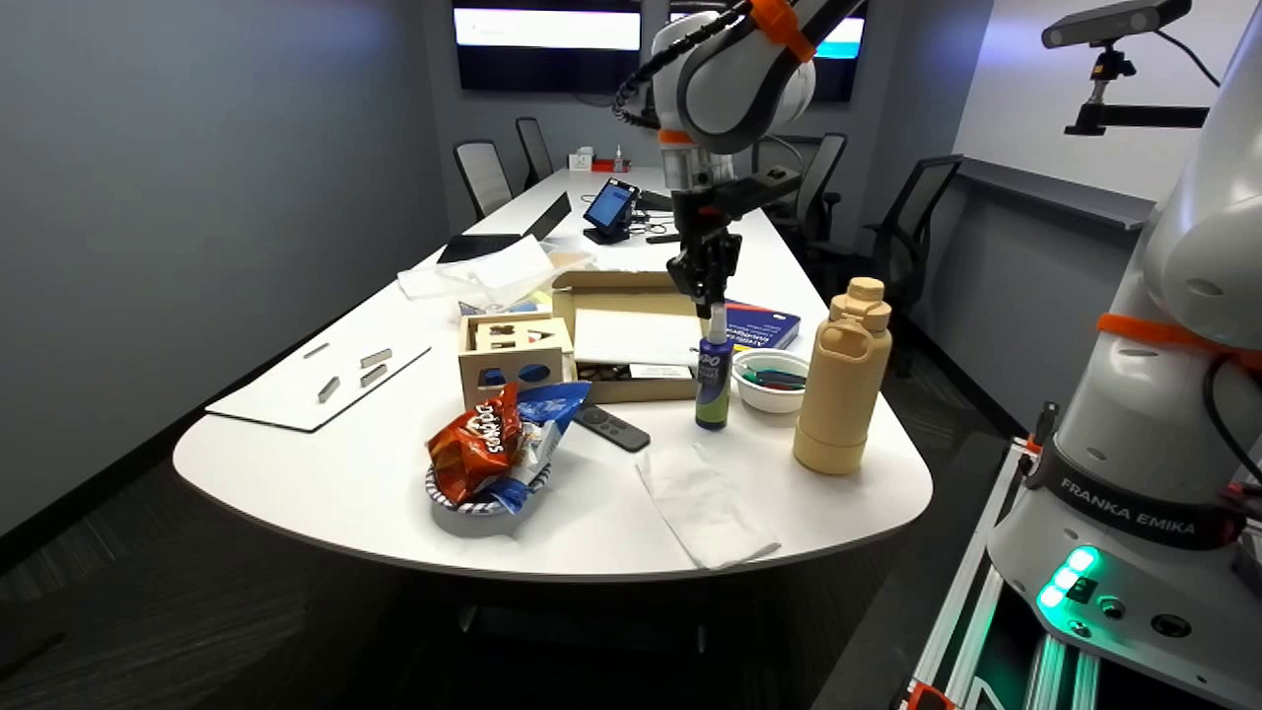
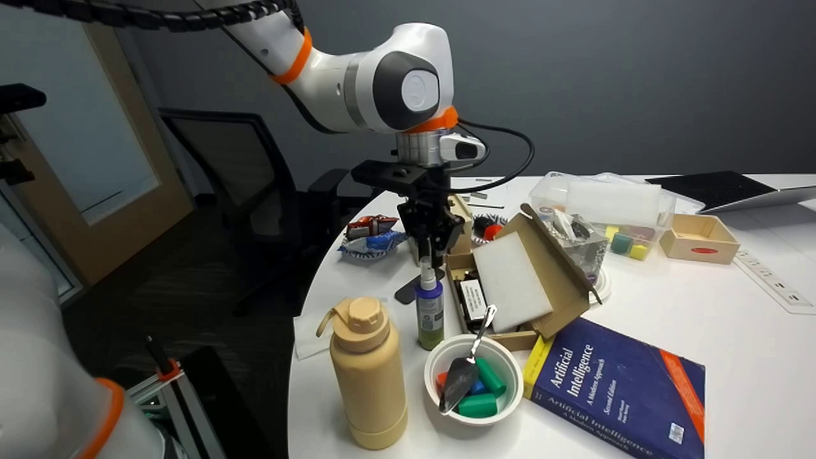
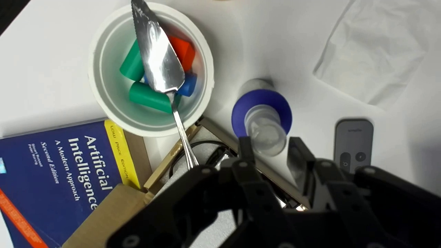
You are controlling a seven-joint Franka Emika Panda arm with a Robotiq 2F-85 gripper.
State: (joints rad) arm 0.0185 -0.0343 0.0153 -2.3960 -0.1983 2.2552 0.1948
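Two fingertips (image 3: 246, 148) of my pincer (image 3: 271, 146) stand partway apart, with the translucent cap (image 3: 268, 137) of a purple-and-green spray bottle (image 2: 430, 312) between them. Whether they press on it I cannot tell (any gap there is too slight to read). The bottle looks upright in both exterior views, its base on the white table (image 1: 315, 473), just beside a white bowl (image 3: 105, 74) and near an open cardboard box (image 1: 631, 390).

I judge the step in hand to be either taking hold of that cap or letting it go. Either way, the next move calls for something small and straight: fingers square to the cap and any rise plumb, since a sideways drag could tip so narrow a bottle.

Around me it is crowded. The bowl holds coloured blocks (image 3: 150, 96) with a metal cake server (image 3: 163, 70) laid across them, its handle reaching over the box's edge. That handle, the box wall and the tall tan flask (image 2: 370, 382) near by seem to leave me the least room. A blue book (image 2: 625, 389) lies beside the bowl; on the opposite side of the bottle from the bowl are a grey remote (image 1: 613, 427) and a wrinkled white napkin (image 1: 705, 503). Farther off, snack packets (image 1: 480, 444) fill a checkered basket (image 1: 455, 502).
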